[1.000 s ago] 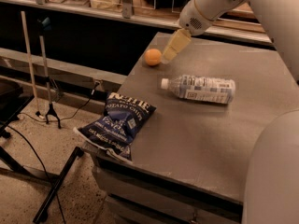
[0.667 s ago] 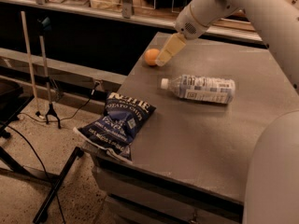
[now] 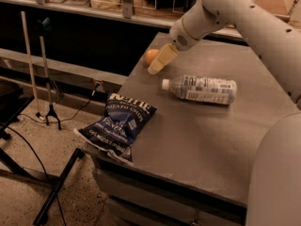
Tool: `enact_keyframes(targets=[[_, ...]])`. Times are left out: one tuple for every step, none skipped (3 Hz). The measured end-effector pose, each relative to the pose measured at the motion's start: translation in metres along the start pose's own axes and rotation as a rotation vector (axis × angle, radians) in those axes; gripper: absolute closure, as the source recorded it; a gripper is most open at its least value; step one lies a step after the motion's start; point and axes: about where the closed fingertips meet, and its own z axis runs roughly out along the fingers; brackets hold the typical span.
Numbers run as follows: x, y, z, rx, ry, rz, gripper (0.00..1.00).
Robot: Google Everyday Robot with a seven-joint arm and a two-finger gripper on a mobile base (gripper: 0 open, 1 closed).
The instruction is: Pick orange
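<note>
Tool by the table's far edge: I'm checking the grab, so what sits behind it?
The orange sits right behind the tool, near the table's far edge. The tool covers the orange's right side, so contact cannot be seen.

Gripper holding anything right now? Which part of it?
No, nothing. The gripper is right at the orange, at the far left edge of the table, covering its right side; no hold is visible.

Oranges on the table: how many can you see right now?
1. The orange sits near the far left edge of the table, partly hidden by the gripper reaching toward it, left of the plastic bottle. The arm could hide more.
</note>
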Motion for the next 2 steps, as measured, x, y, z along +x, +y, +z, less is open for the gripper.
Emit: enact_keyframes(targets=[[-0.001,0.007,0.016,-0.026,-0.018,0.004,0.00],[-0.009,0.013,0.027,-0.050,-0.041,-0.003,0.00]])
